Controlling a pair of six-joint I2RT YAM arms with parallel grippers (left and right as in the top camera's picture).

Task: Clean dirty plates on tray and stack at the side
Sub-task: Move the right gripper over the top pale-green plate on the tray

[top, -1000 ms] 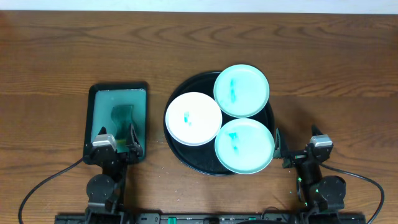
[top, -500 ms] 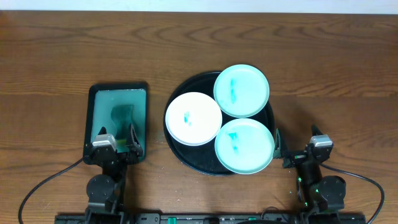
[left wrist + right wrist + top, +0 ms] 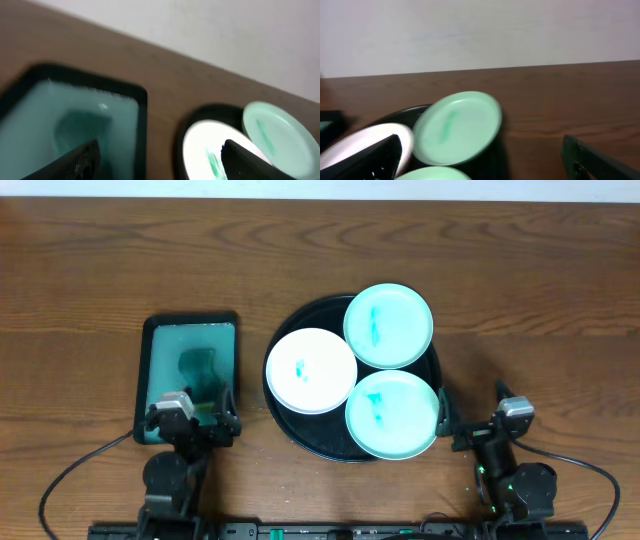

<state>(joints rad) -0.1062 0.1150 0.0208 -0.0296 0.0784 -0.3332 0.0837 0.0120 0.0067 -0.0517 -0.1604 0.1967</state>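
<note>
Three plates lie on the round black tray (image 3: 288, 418): a white one (image 3: 311, 370) at its left and two mint green ones, far (image 3: 389, 326) and near (image 3: 392, 414). Each has teal-blue smears in the middle. My left gripper (image 3: 195, 408) is open over the near end of a green rectangular tray, apart from the plates. In the left wrist view the white plate (image 3: 205, 145) and a mint plate (image 3: 277, 130) show at the right. My right gripper (image 3: 472, 412) is open just right of the black tray. The right wrist view shows a mint plate (image 3: 457, 127) ahead.
A black-rimmed green rectangular tray (image 3: 165, 345) sits left of the round tray and holds a dark teal shape (image 3: 197, 365). Bare wooden table stretches behind and to the right of the round tray. Cables trail from both arm bases at the near edge.
The left gripper has shifted slightly to the right and turned toward the round tray. The right gripper and the plates have not visibly moved.
</note>
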